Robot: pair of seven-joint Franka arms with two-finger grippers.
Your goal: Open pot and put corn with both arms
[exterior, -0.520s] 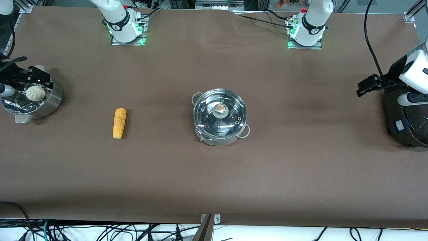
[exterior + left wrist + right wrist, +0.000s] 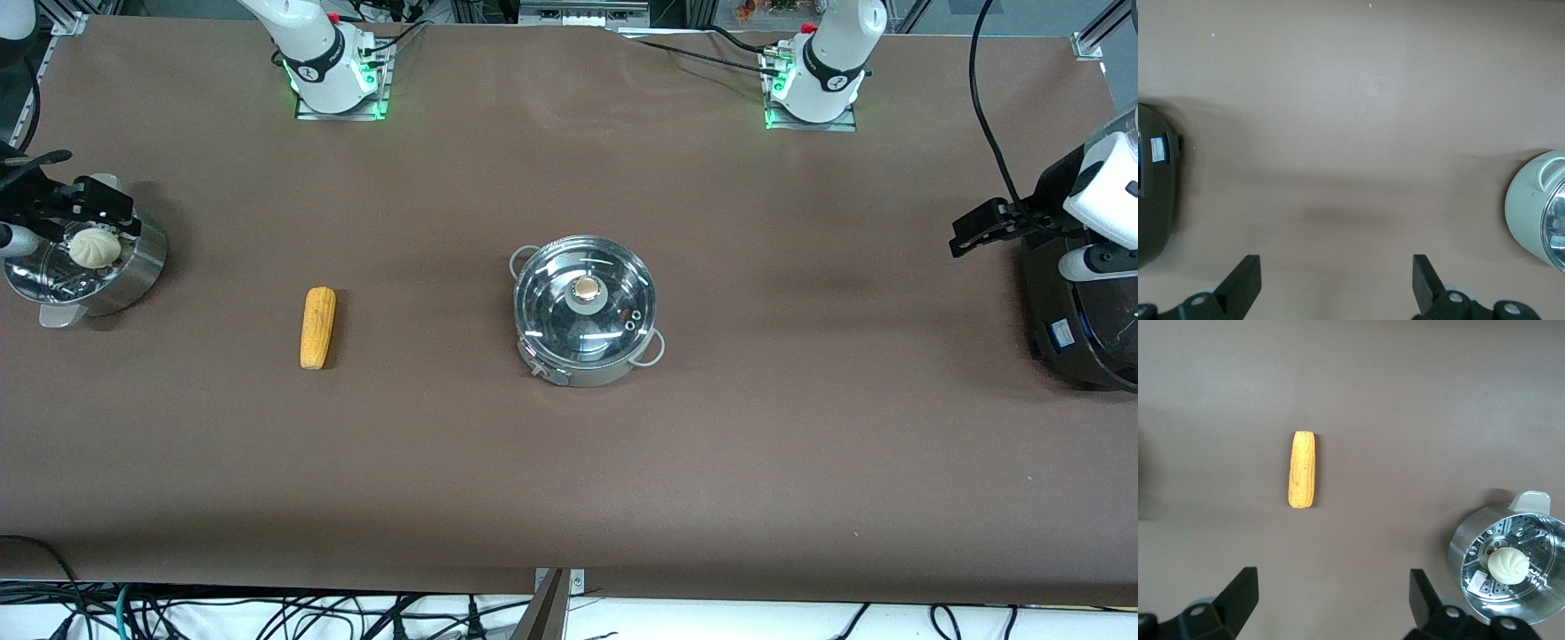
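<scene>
Right gripper [image 2: 98, 203], jaws spread and empty, hangs over steamer basket [image 2: 133, 267]. Corn [image 2: 317, 326] lies at 9 o'clock from lidded pot [image 2: 584, 311]. Left gripper [image 2: 973, 228], also spread, hangs beside rice cooker [image 2: 1080, 329]. Lift lid by knob [image 2: 586, 287] vertically first; pinch corn across its middle.

Right arm [image 2: 311, 53]: you have a white shell, black joint band, red button, green base light, steel mounting plate.
Left arm [image 2: 831, 53]: the same finish; black cables at your 9 o'clock.
Right gripper [image 2: 1331, 603]: matte black wedge fingers; silver screws in the carriers.
Left gripper [image 2: 1337, 287]: black fingers, silver screws, pale round pad beneath one carrier.
</scene>
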